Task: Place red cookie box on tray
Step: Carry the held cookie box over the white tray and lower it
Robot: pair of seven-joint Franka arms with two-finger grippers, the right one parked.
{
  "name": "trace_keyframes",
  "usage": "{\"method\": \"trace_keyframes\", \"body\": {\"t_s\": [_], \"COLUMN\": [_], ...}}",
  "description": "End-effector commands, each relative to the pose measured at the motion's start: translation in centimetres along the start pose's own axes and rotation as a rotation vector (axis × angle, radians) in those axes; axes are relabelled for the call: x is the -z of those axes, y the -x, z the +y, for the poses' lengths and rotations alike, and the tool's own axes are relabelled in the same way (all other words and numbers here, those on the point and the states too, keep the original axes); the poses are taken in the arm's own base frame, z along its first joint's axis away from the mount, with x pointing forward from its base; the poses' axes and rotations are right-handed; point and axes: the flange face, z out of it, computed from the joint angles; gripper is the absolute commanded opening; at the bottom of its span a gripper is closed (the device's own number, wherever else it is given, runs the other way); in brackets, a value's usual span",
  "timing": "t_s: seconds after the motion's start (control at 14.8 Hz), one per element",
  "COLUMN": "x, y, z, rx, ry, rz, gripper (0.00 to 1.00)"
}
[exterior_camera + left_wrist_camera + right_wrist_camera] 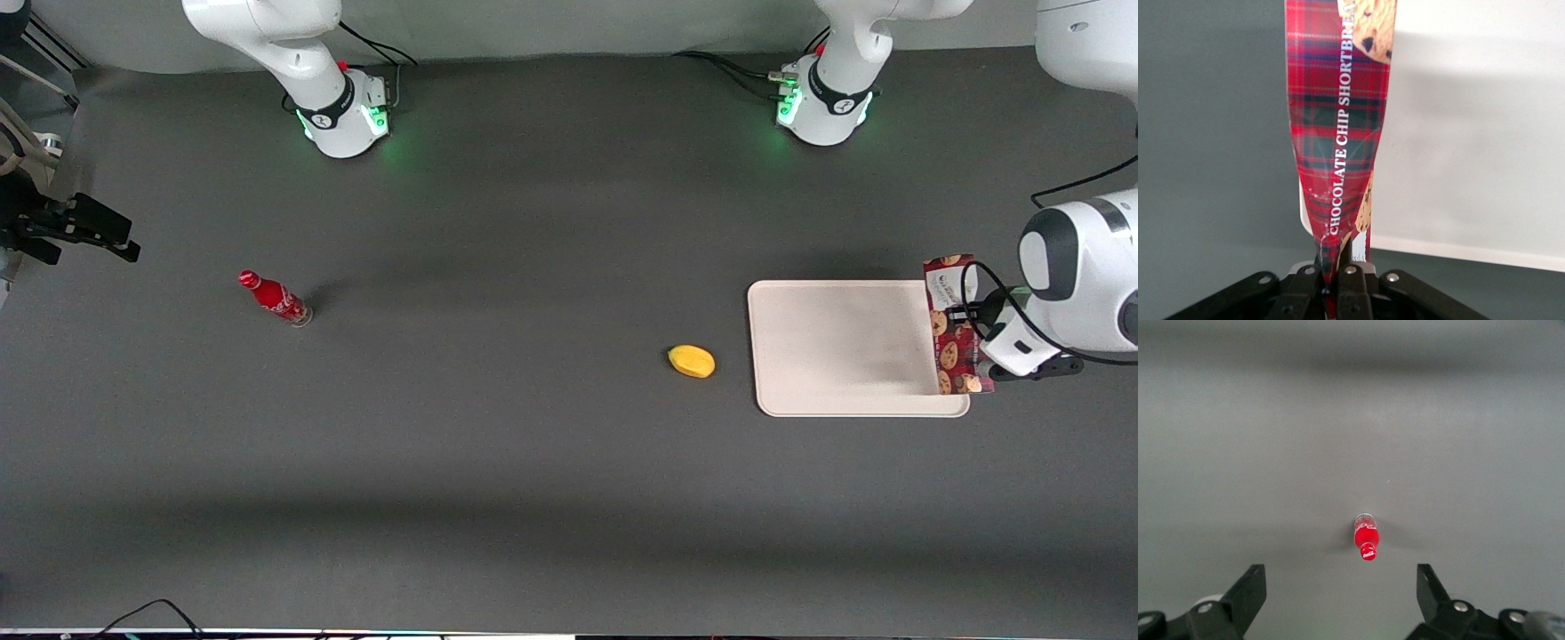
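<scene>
The red cookie box (951, 324) is a dark-red plaid carton with cookie pictures and a white label end. It hangs over the edge of the tray (836, 347) that lies toward the working arm's end of the table. My gripper (976, 342) is shut on it, pinching the carton flat between the fingers (1350, 280). In the left wrist view the red cookie box (1338, 120) stretches away from the gripper (1335, 277), above the rim of the off-white tray (1471, 147) and the grey table beside it.
A yellow fruit-shaped object (692, 361) lies on the grey table beside the tray, toward the parked arm. A small red bottle (274, 298) stands much farther toward the parked arm's end, also seen as the red bottle (1366, 540) in the right wrist view.
</scene>
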Motion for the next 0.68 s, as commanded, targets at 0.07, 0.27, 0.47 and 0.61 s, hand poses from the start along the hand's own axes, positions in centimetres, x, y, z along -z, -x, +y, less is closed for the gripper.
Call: {"method": "trace_keyframes", "body": {"t_s": [0.07,0.27,0.47,0.61], "x": [-1.6,-2.0,-1.0,2.7], "y": [1.6,1.0,1.3,1.7], "z": [0.0,0.0,0.0,-0.1], "rx": [-0.042,-0.041,-0.036,-0.038], "ry": [0.012,0.006,0.026,0.038], "rz": [0.074,0.098,0.078,0.056], "gripper": [0.0,0.79,1.0,1.0]}}
